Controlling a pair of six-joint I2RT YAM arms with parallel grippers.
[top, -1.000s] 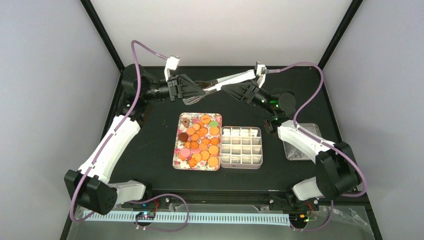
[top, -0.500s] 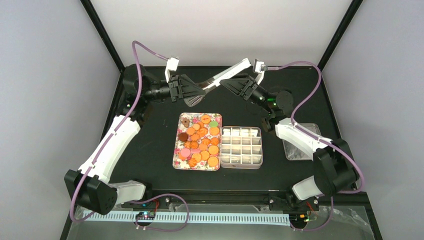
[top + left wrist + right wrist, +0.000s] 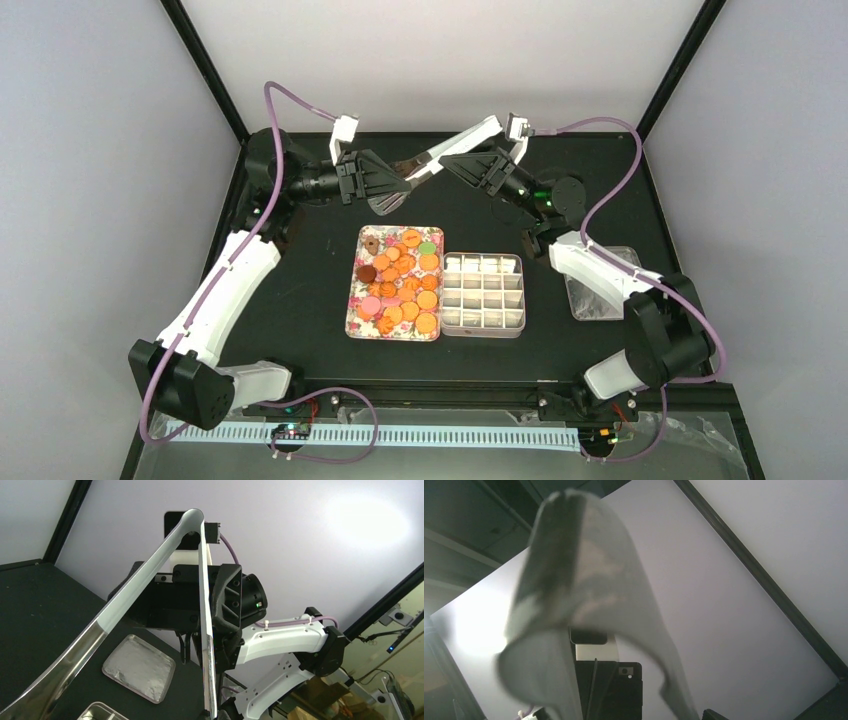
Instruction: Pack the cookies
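Note:
The cookies [image 3: 400,280], mostly orange with a few brown, pink and green ones, lie on the flower-patterned tray [image 3: 352,300] at mid-table. Neither gripper is near them. Both grippers are raised at the back of the table, on one pair of metal tongs [image 3: 440,158]. My left gripper [image 3: 403,184] is shut on a metal blade of the tongs [image 3: 210,675]. My right gripper [image 3: 447,165] is part open round their white handle. The handle's looped end [image 3: 574,555] fills the right wrist view, blurred. The tongs slope up to the right.
A white divided box [image 3: 484,293] with empty compartments stands just right of the flowered tray. A clear shallow tray [image 3: 600,285] lies at the right edge, also visible under the tongs in the left wrist view as a clear tray [image 3: 139,667]. Cage posts rise behind.
The right gripper has moved only slightly, but the tongs slope more steeply. The left gripper has stayed in place.

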